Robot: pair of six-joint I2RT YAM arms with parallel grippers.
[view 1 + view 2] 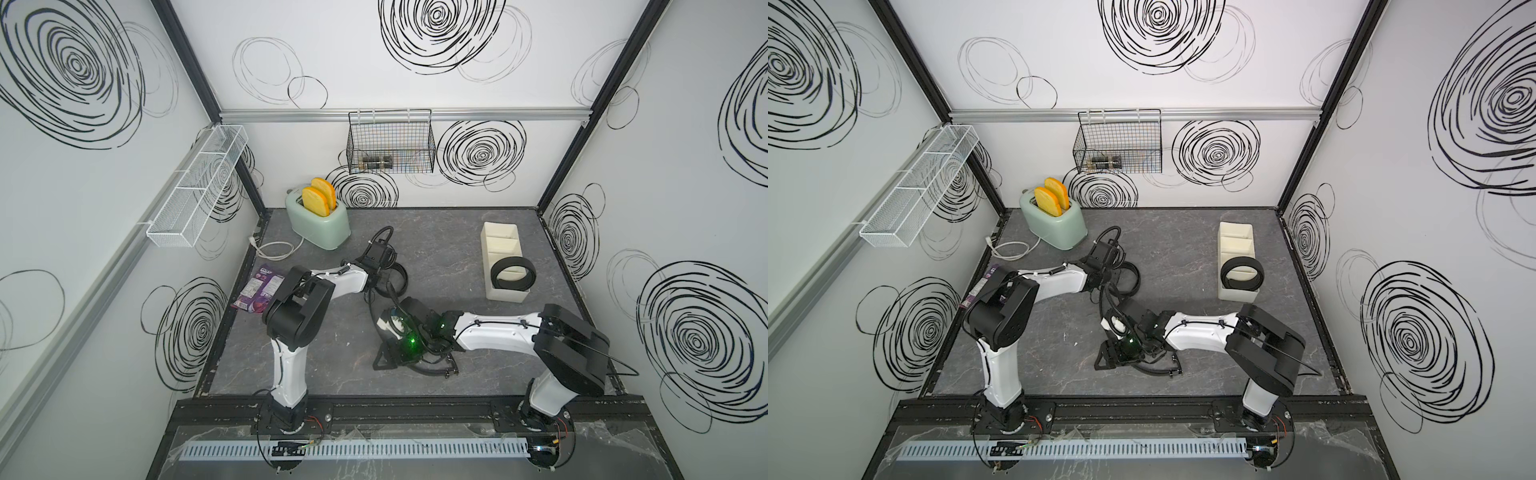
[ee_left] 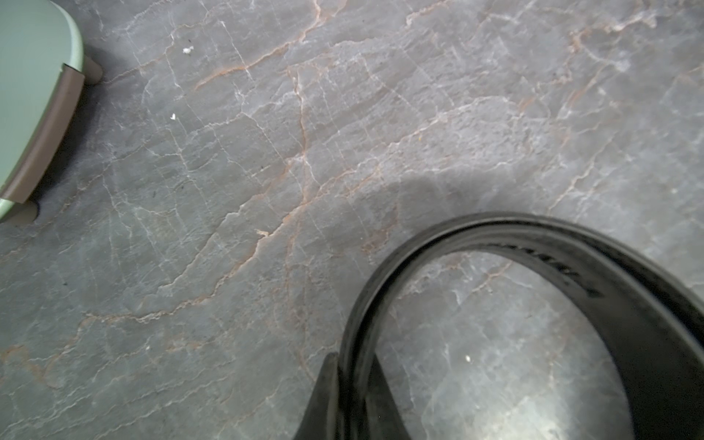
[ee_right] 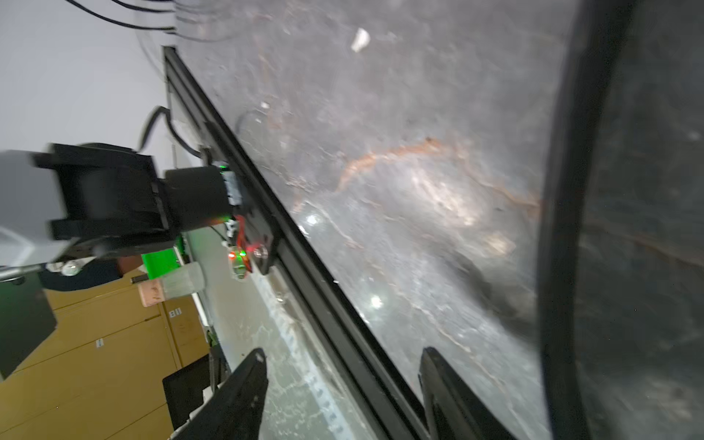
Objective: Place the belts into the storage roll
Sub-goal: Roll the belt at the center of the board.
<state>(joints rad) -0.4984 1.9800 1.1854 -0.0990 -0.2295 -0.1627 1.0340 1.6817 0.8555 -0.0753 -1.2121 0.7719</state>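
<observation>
Pinches the coiled belt (image 2: 533, 232) in the clenched left gripper (image 2: 352, 381). Holds the right gripper (image 3: 343, 354) spread and empty. Shows a second belt (image 1: 498, 279) in the storage roll (image 1: 505, 297).

Table (image 1: 440, 249): dark grey marble pattern, white and rust veins. Storage roll (image 1: 507, 294): cream-white. Belt on the storage roll (image 1: 511, 286): black. Second belt (image 2: 647, 304), apart from the storage roll: also black. Toaster (image 1: 328, 230): mint green, brown base trim. Toast slices (image 1: 311, 201): orange-yellow. Walls (image 1: 374, 62): white, black scribbled spirals. Packet (image 1: 257, 291): purple.
</observation>
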